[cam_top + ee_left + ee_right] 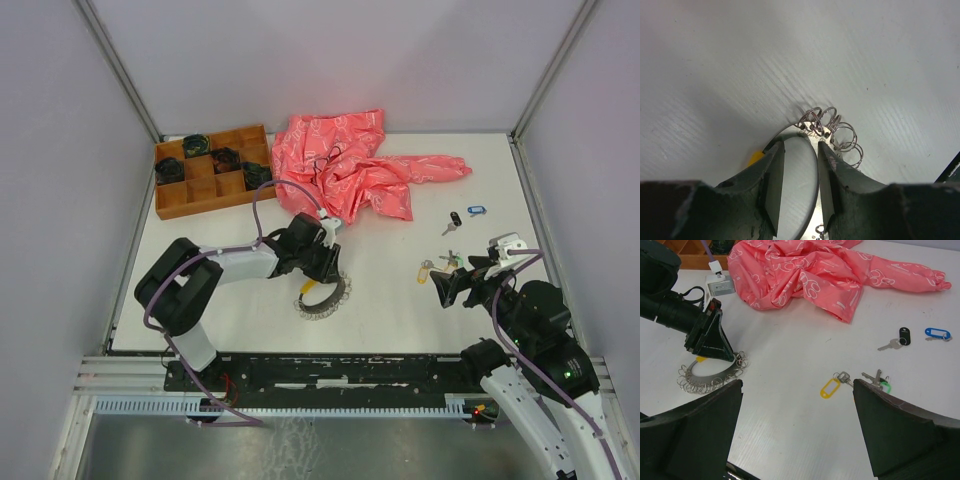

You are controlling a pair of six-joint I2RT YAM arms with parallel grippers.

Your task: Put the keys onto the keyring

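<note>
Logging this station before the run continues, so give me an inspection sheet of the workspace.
Surface: white table, faintly streaked.
Job's things: keyring flat on the table; yellow-tag key, green-tag key, black-tag key, blue-tag key all loose, none on it.
Clutter: pink cloth; wooden tray holding dark coils.
End effectors: left end effector open, low over the keyring; right end effector open, empty.
Cables: purple cable along each arm.
Surroundings: pale walls, metal frame post.

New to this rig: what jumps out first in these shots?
The crumpled pink garment at the far middle of the table grabs the eye first, with a wooden divider tray to its left. Nearer, the left gripper is down at the keyring, and tagged keys lie scattered on the right, ahead of the open right gripper.
</note>
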